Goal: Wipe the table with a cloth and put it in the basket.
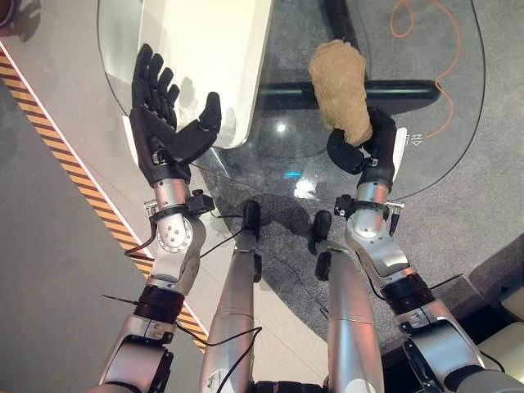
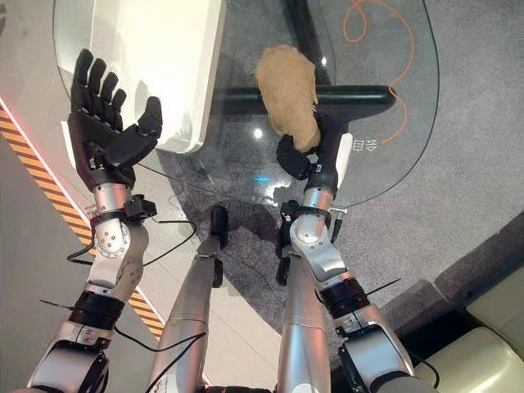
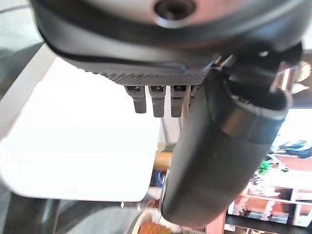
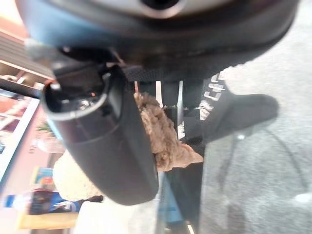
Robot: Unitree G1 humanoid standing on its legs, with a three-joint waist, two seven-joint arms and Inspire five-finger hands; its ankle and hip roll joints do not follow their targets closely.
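The glass surface [image 1: 442,139] spreads under both arms, round-edged and see-through, with the grey floor and a dark bar of its frame showing through it. A white basket [image 1: 217,57] stands on its left part; from what shows it holds nothing, so the last step of the task is not done. The tan cloth [image 1: 340,86] is bunched into a lump and lies over the middle of the glass, its near end caught in the right hand [image 1: 366,147], whose fingers are curled round it in a firm grasp. Whether any wiping is done cannot be told, since the glass shows no marks to judge by; I take the job to be at or near the wiping stage, with the carry to the basket left. The left hand [image 1: 168,123] is raised just beside the basket's near corner, palm facing inward, fingers released and straight, holding nothing. An orange cord [image 1: 426,24] loops within the glass's outline, at its right side. The head views lay out the whole arrangement, cloth well apart from the basket. The right wrist view alone shows the cloth's shaggy pile pressed between thumb and palm, and the left wrist view shows the straight fingers [image 3: 158,100] over the basket's white side.
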